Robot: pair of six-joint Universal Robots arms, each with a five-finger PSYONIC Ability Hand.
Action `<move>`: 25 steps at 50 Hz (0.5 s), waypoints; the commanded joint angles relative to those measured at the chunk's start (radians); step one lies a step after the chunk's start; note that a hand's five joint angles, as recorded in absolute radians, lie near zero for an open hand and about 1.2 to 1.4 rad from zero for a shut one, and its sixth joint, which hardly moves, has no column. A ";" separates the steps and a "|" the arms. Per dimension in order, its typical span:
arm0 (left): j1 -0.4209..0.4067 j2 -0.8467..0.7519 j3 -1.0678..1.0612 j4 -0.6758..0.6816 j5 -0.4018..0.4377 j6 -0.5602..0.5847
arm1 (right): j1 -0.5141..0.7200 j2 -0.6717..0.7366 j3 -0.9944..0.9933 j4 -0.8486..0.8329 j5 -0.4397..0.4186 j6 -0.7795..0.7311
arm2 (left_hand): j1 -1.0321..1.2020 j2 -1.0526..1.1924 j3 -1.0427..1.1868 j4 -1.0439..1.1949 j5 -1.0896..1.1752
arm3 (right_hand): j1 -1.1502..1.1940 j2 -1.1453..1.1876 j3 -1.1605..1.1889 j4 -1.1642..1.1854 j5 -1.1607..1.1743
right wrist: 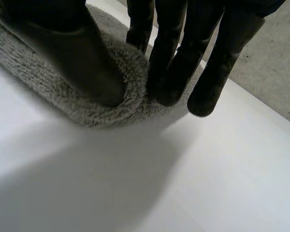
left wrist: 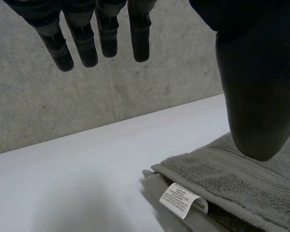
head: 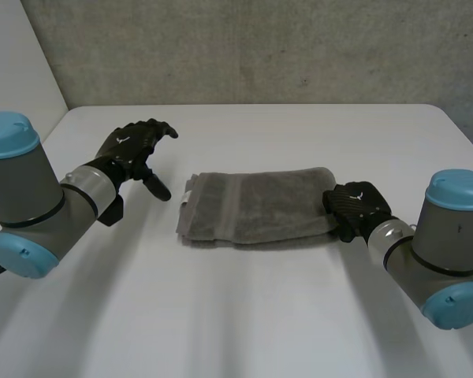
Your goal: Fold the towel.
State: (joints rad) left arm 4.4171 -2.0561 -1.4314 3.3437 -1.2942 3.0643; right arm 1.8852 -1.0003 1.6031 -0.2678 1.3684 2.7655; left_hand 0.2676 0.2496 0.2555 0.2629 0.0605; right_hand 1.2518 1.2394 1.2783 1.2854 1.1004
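A white table spreads wide; a grey concrete wall rises behind its far edge.

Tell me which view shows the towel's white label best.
The left wrist view: the label lies near the thumb of the left hand, printed side up, at a corner of the towel. The head view: a pale speck at the towel's left end. The right wrist view faces the towel's other end.
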 commanded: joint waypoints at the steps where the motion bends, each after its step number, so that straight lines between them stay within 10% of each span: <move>1: 0.002 0.005 0.003 0.000 0.000 -0.007 | 0.017 -0.047 -0.061 0.019 0.000 -0.032 | -0.078 -0.060 -0.065 -0.073 -0.045 | 0.144 0.157 0.118 0.111 0.121; 25: 0.034 0.071 0.035 0.003 -0.033 -0.042 | 0.483 0.353 -0.811 0.317 0.000 -0.064 | -0.080 -0.062 -0.068 -0.076 -0.048 | -0.078 -0.066 -0.105 -0.112 -0.102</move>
State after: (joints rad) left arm 4.4345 -1.9894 -1.4005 3.3471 -1.3082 3.0420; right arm 2.3413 -0.7295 0.8628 0.0505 1.3136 2.7031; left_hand 0.2638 0.2496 0.2555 0.2628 0.0605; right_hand 1.2759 1.2619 1.3136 1.3363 1.1368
